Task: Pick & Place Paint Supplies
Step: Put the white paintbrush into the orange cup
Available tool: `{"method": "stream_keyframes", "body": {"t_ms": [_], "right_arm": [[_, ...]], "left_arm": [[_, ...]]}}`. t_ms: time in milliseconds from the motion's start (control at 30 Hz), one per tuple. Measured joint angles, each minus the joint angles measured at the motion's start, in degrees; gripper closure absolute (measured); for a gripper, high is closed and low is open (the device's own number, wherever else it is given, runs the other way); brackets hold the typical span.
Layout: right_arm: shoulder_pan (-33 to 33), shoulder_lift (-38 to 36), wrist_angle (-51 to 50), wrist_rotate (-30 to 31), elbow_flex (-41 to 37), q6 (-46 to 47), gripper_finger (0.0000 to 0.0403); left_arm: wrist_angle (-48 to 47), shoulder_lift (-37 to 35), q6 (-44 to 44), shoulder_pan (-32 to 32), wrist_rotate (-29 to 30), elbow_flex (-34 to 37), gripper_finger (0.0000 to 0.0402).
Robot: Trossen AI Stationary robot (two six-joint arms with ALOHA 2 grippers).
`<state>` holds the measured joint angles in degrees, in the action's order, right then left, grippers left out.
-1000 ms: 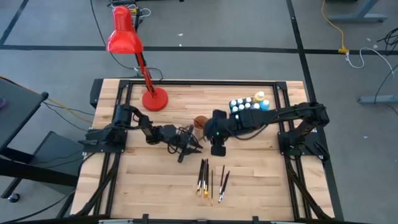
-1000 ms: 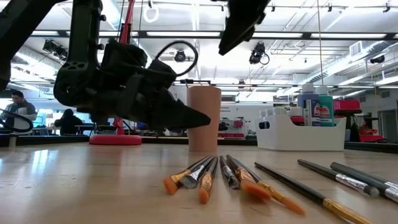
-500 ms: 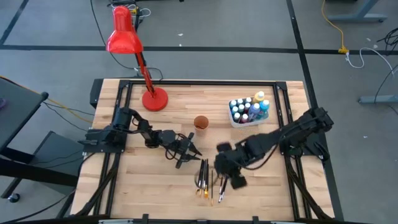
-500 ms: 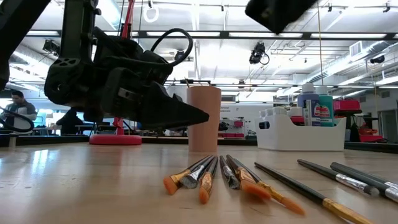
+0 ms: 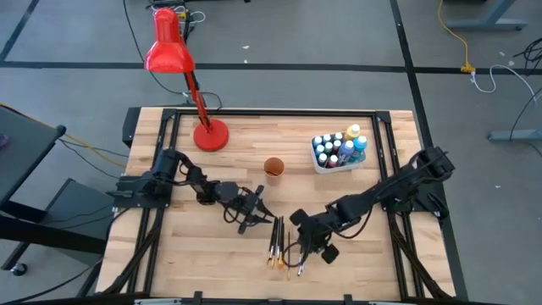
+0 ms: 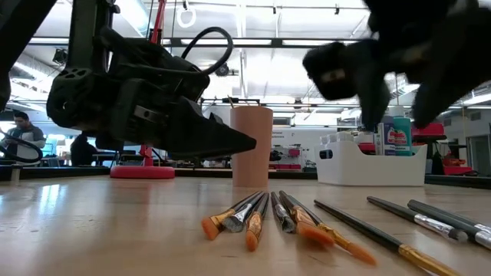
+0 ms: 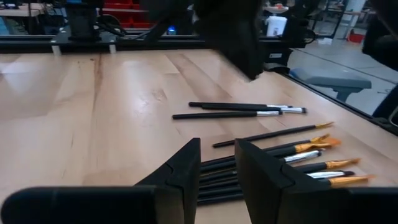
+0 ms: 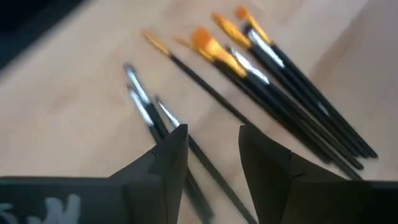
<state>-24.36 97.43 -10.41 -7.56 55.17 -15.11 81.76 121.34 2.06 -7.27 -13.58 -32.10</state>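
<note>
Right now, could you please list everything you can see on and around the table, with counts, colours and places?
Paintbrushes: about eight, dark handles with orange-yellow ends, loose on the front-centre of the table.
Paint bottles: about a dozen, blue, yellow and white-capped, standing in the tub.
Tub: one, white, back right of the table.
Cup: one, orange, centre of the table, behind the brushes.
Lamp: one, red, its base on the table's back left.
Table: one, light wood.
People: two, far off in the room.
Left gripper: jaws apart, empty, low beside the brushes.
Right gripper: jaws apart, empty, above the brushes.
</note>
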Motion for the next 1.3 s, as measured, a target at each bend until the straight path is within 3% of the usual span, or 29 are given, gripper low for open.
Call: {"method": "stream_keyframes", "body": {"t_ms": [167,367,533,667,867,1300], "right_arm": [[1.40,0.00,1.92,-3.83,-4.93,-10.00,0.0260],[3.05,0.00,12.25,0.69,-11.14,-13.33,0.0279],[4.75,-0.01,18.84,-5.01,-12.89,-13.18,0.0292],[5.95,-0.04,17.30,-9.60,-12.91,-13.54,0.0296],[7.29,-0.04,17.75,-6.83,-12.91,-14.75,0.0296],[7.69,1.19,16.88,-8.94,-13.02,-15.59,0.0296]], "left_arm": [[0.00,0.00,-0.04,-0.17,0.04,0.00,0.0292],[-0.02,0.00,-0.01,-0.17,0.96,0.00,0.0292],[-0.02,0.00,0.02,-0.17,1.45,0.00,0.0292],[-0.02,0.00,0.25,-0.16,2.44,0.00,0.0292],[-0.02,0.00,0.27,-0.17,2.42,0.00,0.0292],[-0.02,0.00,0.66,-0.17,2.43,0.00,0.0292]]}}
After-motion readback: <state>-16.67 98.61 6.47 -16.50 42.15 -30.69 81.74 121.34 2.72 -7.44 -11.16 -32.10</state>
